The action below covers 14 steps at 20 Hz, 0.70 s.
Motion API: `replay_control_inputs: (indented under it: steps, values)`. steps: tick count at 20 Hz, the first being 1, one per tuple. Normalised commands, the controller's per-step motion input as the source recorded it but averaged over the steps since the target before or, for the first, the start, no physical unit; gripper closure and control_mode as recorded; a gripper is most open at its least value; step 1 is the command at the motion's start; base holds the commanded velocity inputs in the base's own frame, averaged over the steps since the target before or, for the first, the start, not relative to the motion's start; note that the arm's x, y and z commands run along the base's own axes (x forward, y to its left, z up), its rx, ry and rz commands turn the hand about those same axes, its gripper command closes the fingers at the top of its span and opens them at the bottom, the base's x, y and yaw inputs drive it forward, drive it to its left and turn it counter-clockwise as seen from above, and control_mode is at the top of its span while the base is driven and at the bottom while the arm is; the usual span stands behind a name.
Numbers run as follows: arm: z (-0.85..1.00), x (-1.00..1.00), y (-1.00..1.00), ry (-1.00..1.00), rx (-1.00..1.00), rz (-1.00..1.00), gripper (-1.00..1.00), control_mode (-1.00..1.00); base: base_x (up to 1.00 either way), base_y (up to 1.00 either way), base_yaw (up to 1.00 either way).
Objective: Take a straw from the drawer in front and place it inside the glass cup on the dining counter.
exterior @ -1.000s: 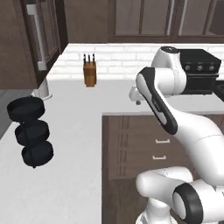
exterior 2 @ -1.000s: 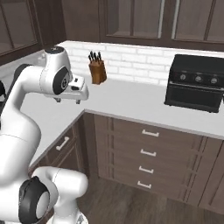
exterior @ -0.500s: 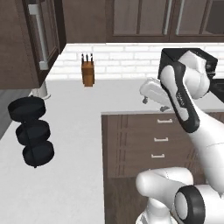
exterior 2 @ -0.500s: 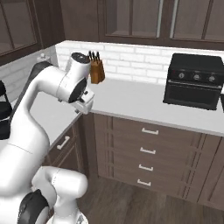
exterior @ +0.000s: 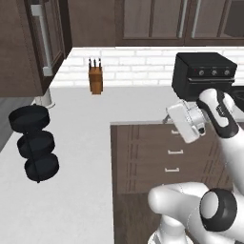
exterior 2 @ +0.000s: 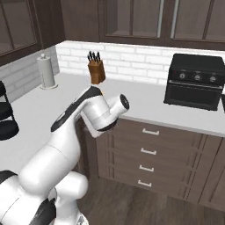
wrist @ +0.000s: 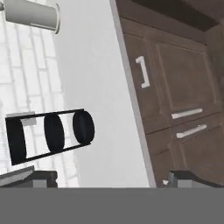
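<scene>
Swinging rightward off the worktop [exterior: 86, 143] since a second ago, the gripper [wrist: 107, 177] now hangs before the drawer [exterior 2: 149, 132] stack, fingers spread wide and empty. Each dark brown drawer is shut (straw presumably inside). Hand view shows a black tiered rack [wrist: 50, 133] sideways.

1. My arm [exterior 2: 70, 127] bends forward at the elbow, wrist rolled sideways.
2. My gripper [wrist: 105, 177] is spread wide, both fingertips [wrist: 41, 176] apart, nothing between them.
</scene>
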Motion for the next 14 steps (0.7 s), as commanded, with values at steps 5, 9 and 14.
replay_control_inputs:
  steps: [5, 9, 14]
  values:
    - [-1.0, 0.41, 0.3, 0.01, 0.27, 0.0, -1.0, -1.0, 0.0, 0.0, 0.0]
    - [-0.95, 0.2, 0.54, 0.0, 0.21, 0.0, -1.0, -1.0, 0.0, 0.0, 0.0]
    - [-0.79, 0.2, 0.47, 0.0, 0.11, 0.0, -1.0, -1.0, 0.0, 0.0, 0.0]
